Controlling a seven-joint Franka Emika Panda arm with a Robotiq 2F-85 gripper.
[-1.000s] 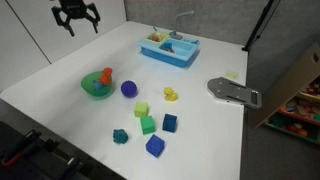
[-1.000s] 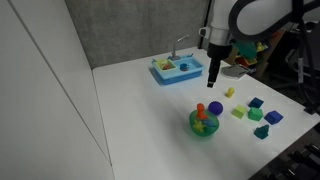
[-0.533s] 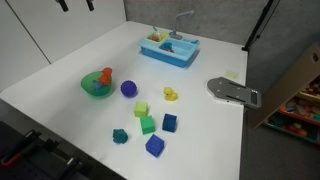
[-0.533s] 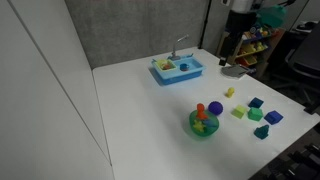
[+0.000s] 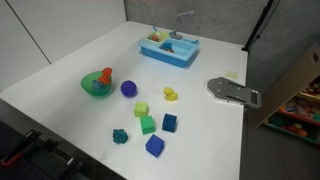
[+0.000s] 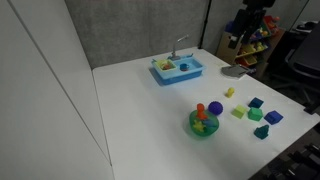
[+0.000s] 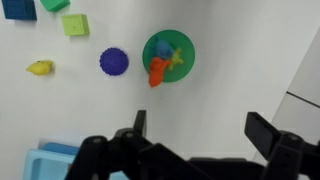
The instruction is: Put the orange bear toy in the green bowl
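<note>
The end effector (image 7: 200, 135) hangs wide open and empty, touching nothing.

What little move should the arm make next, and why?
Probably none beyond stopping: the orange bear toy already sits in the green bowl, leaning on its rim, and the fingers are open, empty and high above the bowl.
</note>
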